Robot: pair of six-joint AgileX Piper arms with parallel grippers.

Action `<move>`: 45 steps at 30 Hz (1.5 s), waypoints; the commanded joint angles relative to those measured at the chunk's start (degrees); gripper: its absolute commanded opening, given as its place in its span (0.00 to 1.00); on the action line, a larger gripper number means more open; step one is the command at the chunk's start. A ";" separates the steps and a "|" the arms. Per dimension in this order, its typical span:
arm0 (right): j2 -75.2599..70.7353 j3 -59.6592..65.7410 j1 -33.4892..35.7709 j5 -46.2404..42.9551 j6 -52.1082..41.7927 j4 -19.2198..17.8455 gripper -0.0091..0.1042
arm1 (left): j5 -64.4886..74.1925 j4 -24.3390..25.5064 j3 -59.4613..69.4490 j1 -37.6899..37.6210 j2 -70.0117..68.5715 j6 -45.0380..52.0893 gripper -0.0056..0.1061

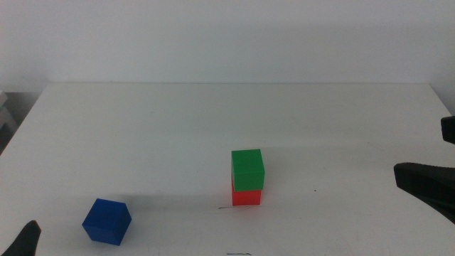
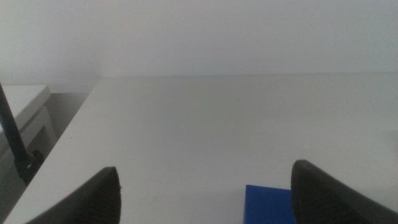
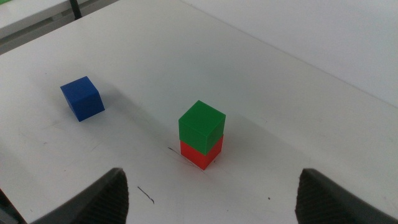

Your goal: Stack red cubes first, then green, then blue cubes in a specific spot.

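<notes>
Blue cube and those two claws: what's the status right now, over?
Left gripper open, raised near blue cube. Right gripper open, empty, at the table's right side. Green cube sits on red cube; blue not yet stacked. Nothing in the way.

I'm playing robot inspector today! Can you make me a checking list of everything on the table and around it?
Surface: white table, with a short dark scratch and another by the stack.
Job's things: green cube sits on the red cube; blue cube lies alone on the table, apart from the stack.
Clutter: nothing seen.
Grippers: left gripper open, raised near the blue cube, holding nothing; right gripper open, empty, back from the stack at the table's right side.
Cables: a thin dark line beside the table, perhaps a cable or rod.
Surroundings: plain pale wall; a light shelf beside the table.
</notes>
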 commanded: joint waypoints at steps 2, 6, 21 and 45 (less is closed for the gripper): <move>-0.06 -1.61 -0.44 -3.89 -0.73 -1.11 0.91 | -3.89 0.48 -0.24 2.28 -1.48 -0.12 0.89; -0.06 -1.61 -0.44 -3.89 -0.73 -1.11 0.91 | -4.50 0.41 -0.24 8.90 -1.48 -0.12 0.89; -0.06 -1.61 -0.44 -3.89 -0.73 -1.11 0.91 | 20.53 -1.65 -26.91 -2.05 26.57 0.53 0.89; -0.06 -1.61 -0.44 -3.89 -0.73 -1.11 0.91 | 56.52 -5.76 -60.08 -6.82 70.30 11.50 0.89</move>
